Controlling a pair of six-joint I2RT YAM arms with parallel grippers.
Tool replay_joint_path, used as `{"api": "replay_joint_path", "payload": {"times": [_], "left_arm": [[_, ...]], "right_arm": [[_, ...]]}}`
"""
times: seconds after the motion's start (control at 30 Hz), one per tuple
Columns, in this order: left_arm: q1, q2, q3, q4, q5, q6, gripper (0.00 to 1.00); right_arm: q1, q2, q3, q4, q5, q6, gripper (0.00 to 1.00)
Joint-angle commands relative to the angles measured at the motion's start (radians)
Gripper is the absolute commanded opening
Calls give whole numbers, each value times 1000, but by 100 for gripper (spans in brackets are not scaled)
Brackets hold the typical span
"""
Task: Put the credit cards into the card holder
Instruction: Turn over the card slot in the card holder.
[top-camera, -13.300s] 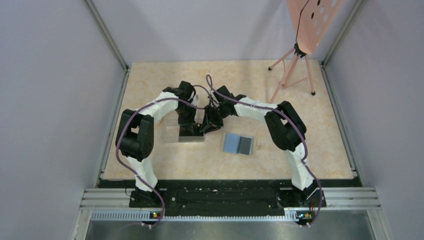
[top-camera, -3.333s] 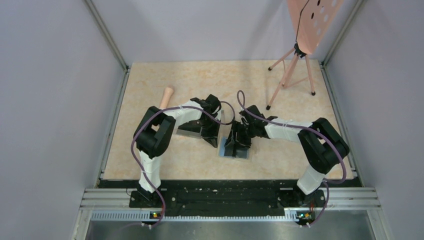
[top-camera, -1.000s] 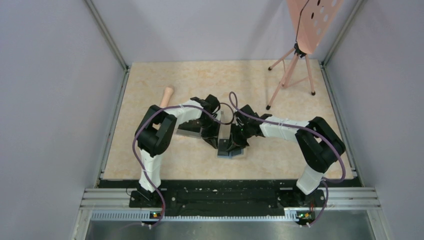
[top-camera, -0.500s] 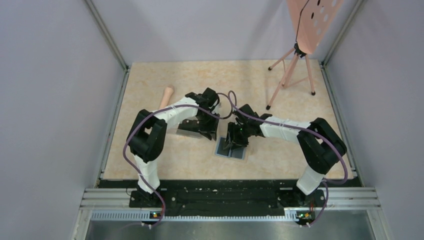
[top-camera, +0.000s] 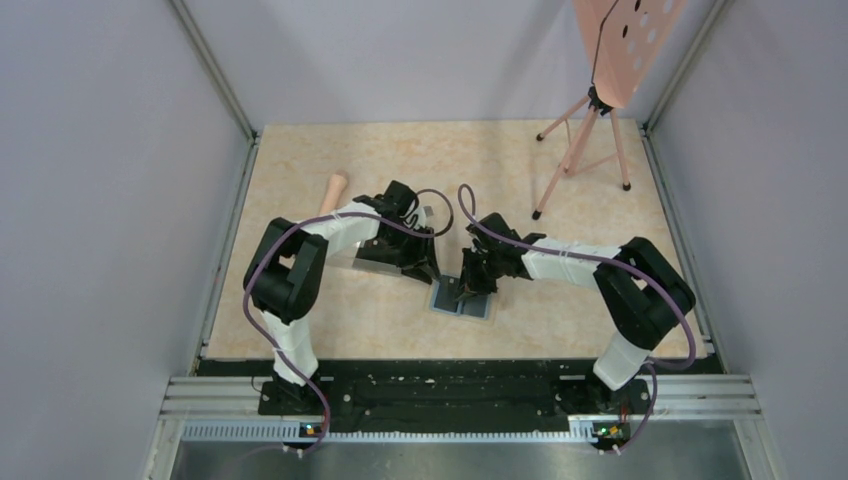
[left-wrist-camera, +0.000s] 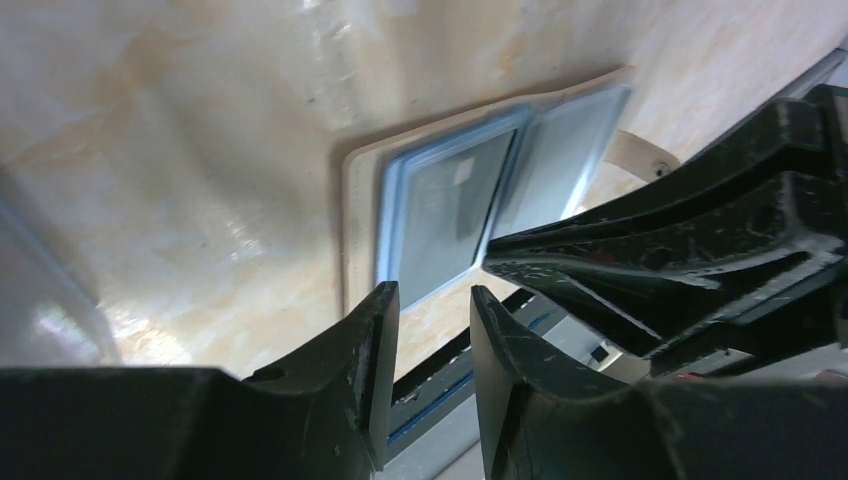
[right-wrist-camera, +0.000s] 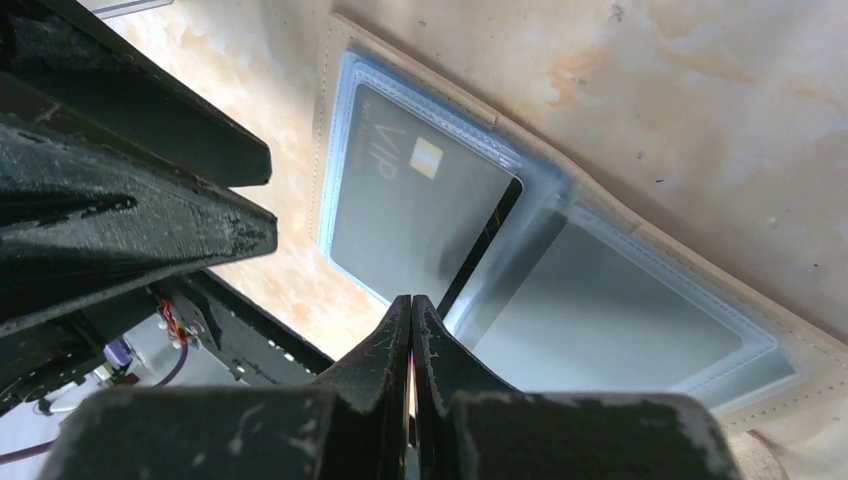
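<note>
The tan card holder (top-camera: 481, 309) lies open and flat on the table, grey-blue inside up; it also shows in the right wrist view (right-wrist-camera: 620, 310) and the left wrist view (left-wrist-camera: 358, 220). A dark credit card (right-wrist-camera: 420, 215) marked VIP sits in one pocket and shows in the left wrist view (left-wrist-camera: 440, 215) too. A thin black strip (right-wrist-camera: 482, 255) runs along its inner edge; I cannot tell if it is a second card. My right gripper (top-camera: 466, 290) (right-wrist-camera: 412, 300) is shut, tips at the holder's middle fold. My left gripper (top-camera: 428, 274) (left-wrist-camera: 432, 292) is open and empty, just left of the holder.
A clear plastic box (top-camera: 375, 262) lies under my left forearm. A pale wooden handle (top-camera: 334, 190) lies at the back left. A pink tripod stand (top-camera: 585, 130) with a perforated board stands at the back right. Walls close in both sides.
My left gripper has moved to the right, toward the card holder. The holder has settled flat. My right gripper has closed over its middle.
</note>
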Motion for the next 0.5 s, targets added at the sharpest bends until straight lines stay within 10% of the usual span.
{"api": "replay_joint_path", "payload": {"times": [0.0, 0.47], "left_arm": [[-4, -1, -16, 102, 89, -31, 38], [-21, 56, -14, 88, 27, -12, 38]], "right_arm": [[14, 6, -3, 34, 1, -1, 0], [15, 48, -15, -10, 31, -13, 0]]}}
